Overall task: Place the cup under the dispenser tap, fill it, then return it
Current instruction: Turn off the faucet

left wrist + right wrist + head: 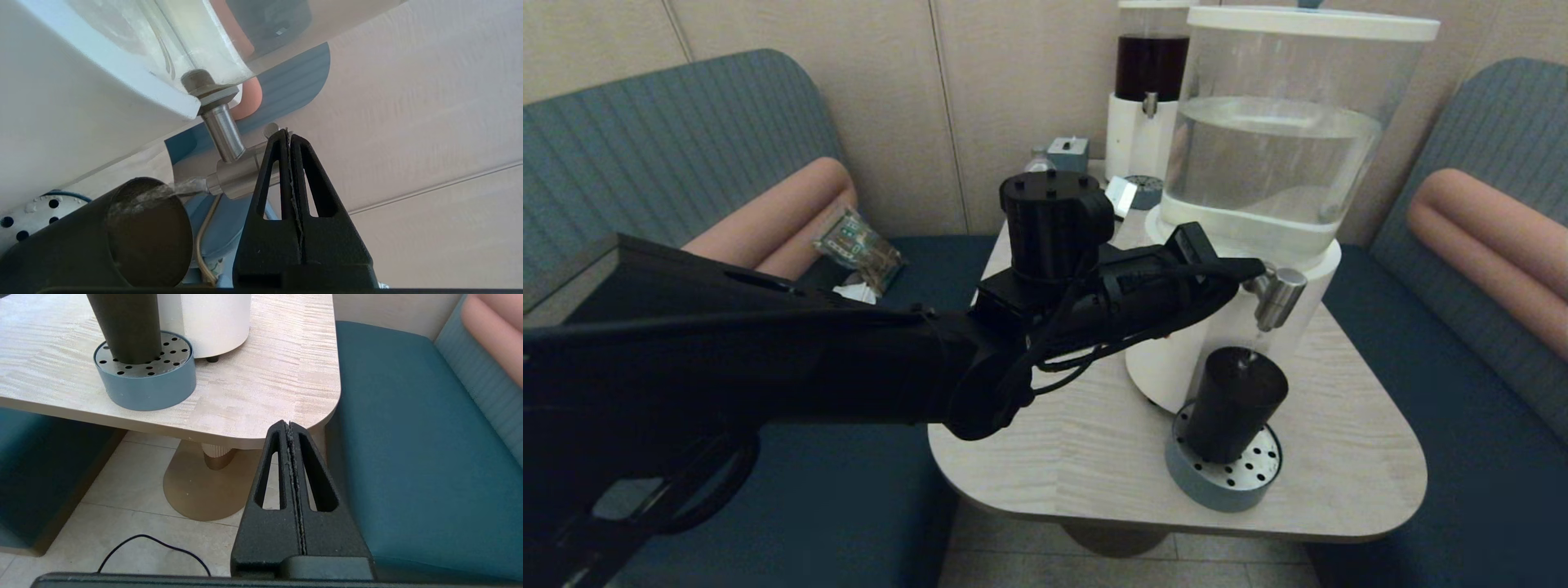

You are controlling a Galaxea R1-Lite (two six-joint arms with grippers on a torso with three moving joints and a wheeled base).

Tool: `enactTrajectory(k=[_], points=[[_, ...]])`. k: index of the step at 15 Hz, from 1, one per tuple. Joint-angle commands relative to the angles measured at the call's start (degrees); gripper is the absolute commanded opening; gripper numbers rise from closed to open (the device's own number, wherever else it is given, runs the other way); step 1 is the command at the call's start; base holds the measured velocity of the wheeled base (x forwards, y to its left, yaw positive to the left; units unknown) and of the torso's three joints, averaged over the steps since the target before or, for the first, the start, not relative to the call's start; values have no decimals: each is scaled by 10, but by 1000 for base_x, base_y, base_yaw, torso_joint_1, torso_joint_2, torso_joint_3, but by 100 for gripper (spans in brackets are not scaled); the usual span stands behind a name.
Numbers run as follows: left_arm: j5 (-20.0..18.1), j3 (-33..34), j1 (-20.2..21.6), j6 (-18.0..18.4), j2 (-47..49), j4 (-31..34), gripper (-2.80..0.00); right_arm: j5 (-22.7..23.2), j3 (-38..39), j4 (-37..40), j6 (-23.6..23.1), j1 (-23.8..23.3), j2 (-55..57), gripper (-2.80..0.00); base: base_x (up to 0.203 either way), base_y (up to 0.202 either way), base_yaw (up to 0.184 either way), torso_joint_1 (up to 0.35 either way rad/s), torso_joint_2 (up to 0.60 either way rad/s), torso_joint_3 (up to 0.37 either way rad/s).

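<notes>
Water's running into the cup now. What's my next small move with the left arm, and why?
Probably hold the left gripper against the dispenser tap a moment. Its shut fingers press the tap's lever, a stream is pouring into the cup on the drip tray, and the fill level can't be read. Right gripper idles beyond the table edge.

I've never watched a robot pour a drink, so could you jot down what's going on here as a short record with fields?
Cup: black cup standing on the perforated drip tray, under the tap
Tap: steel dispenser tap, water streaming into the cup
Left claw: left claw shut, tips pressed against the tap
Right claw: right claw shut, parked off the table's edge, holding nothing
Tank: big clear water tank, partly full
</notes>
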Motion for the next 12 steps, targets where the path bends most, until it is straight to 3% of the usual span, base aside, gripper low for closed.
enactTrajectory(k=[1, 12], points=[[-1, -5, 0, -3, 8, -1, -280, 0, 8, 0, 0, 0, 0, -280, 0, 0, 0, 0, 0, 0], [-3, -38, -1, -3, 39, -1, -280, 0, 9, 0, 0, 0, 0, -280, 0, 0, 0, 0, 0, 0]])
